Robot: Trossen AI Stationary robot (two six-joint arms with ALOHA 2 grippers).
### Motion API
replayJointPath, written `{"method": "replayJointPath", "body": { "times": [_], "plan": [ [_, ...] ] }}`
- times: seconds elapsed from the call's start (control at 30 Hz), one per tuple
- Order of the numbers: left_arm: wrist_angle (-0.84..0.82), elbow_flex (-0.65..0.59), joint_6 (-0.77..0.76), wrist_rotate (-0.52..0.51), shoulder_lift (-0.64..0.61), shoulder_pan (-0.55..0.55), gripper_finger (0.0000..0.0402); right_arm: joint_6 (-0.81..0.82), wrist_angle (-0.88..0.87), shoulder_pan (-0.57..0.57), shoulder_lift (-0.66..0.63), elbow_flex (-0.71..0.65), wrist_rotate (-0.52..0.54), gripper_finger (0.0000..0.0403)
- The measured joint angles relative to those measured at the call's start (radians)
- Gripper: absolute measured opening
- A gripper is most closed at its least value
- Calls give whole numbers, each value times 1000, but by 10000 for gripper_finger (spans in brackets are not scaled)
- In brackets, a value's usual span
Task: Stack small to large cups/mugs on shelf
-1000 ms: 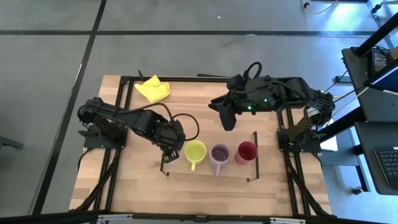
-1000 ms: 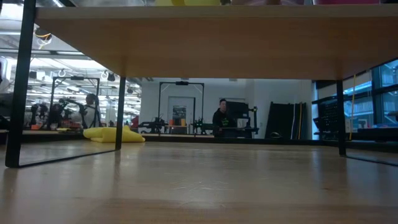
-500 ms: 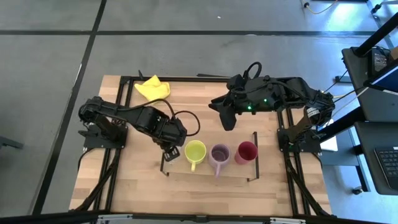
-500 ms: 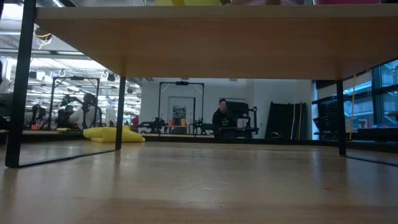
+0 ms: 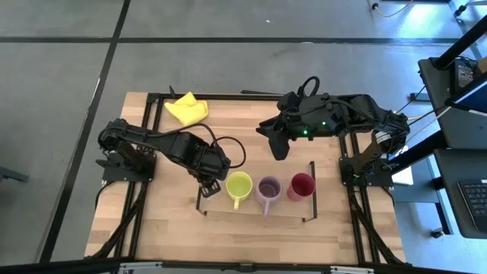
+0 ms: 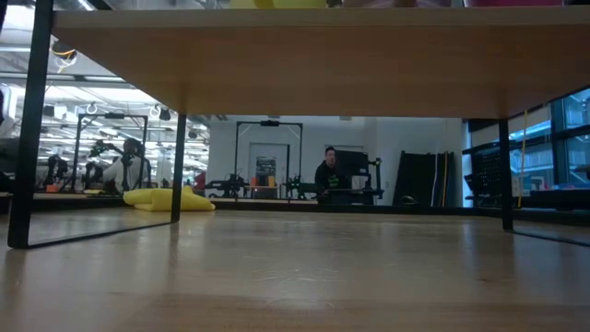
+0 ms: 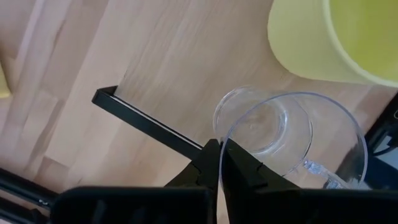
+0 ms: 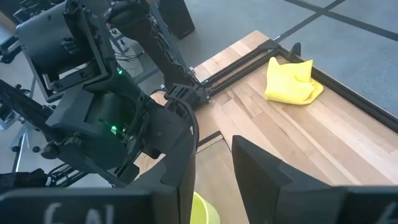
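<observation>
Clear glass point(image 7: 273, 134) is pinched at its rim by the left end effector point(image 5: 211, 183) at the shelf's point(image 5: 293, 215) left end, beside the yellow mug point(image 5: 238, 185); the right end effector point(image 5: 279, 148), fingers apart, hovers above the shelf.

Shelf point(image 5: 259, 214) carries yellow-green mug point(image 5: 238, 185), purple mug point(image 5: 268, 188), red cup point(image 5: 301, 185).

We're in a robotics lab/workshop: wooden tabletop point(image 5: 175, 221) on a black metal frame point(image 5: 228, 97), grey concrete floor point(image 5: 228, 61) w/ dark lines. Low view shows a big open hall at 12 o'clock w/ test rigs, a person point(image 6: 325, 172) seated at a workstation, windows at 3 o'clock.
</observation>
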Motion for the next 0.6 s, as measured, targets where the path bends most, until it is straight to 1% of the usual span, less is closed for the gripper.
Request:
{"method": "replayJointPath", "body": {
  "times": [0.2, 0.43, 0.6],
  "plan": [
    [0, 0, 8, -19, 0, 0, 2, 0, 0, 0, 0, 0, 0, 108],
    [1, 0, 9, -4, 0, -1, 13, 0, 0, 0, 0, 0, 0, 108],
    [33, 0, 9, -3, 0, -1, 20, 0, 0, 4, 0, 0, 0, 108]
  ]
}}
